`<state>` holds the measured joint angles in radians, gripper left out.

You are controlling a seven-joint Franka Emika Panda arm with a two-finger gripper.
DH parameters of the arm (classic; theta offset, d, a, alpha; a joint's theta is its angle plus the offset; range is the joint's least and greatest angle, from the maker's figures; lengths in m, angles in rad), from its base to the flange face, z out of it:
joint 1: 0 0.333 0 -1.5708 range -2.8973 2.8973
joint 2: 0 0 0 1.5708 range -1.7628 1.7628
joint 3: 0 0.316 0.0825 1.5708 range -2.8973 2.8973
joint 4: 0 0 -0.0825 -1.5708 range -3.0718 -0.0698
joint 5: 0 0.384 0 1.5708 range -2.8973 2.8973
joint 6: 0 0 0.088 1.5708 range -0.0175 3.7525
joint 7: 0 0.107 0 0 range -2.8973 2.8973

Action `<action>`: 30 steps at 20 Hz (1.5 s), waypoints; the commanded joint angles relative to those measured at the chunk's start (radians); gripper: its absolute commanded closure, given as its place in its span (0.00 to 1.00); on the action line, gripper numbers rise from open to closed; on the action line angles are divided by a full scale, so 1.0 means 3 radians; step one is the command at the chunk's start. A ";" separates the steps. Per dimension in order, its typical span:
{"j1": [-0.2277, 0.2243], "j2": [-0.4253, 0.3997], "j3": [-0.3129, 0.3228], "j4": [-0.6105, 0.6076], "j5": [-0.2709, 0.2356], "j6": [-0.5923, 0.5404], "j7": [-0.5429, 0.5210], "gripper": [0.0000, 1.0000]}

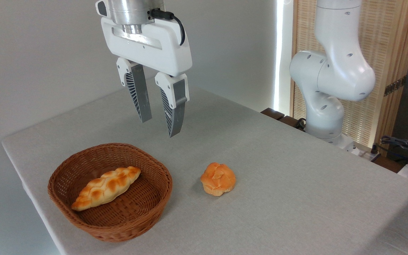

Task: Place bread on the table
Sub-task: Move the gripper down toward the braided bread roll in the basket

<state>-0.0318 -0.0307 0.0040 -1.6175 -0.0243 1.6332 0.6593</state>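
Camera: bread (106, 188) inside basket (161, 177); fingers (174, 106) apart, high above.

Brown woven wicker basket (126, 226) sits at front left. Small round orange bun (218, 179) lies just right of it, not touching. Slatted wooden screen (377, 113) stands at back right; cables (398, 143) at far right edge.
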 commanded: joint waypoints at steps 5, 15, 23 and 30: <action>-0.0032 0.0031 -0.0008 -0.0003 -0.0062 -0.0024 0.0027 0.00; -0.0119 0.0286 -0.0417 -0.0003 -0.0113 0.0486 -0.0029 0.00; -0.0139 0.0715 -0.0632 -0.0294 -0.0123 0.1483 -0.0281 0.00; -0.0144 0.0808 -0.0668 -0.0494 -0.0118 0.1582 0.0036 0.00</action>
<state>-0.0779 0.2283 -0.1954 -1.7347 -0.0519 2.0863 0.6215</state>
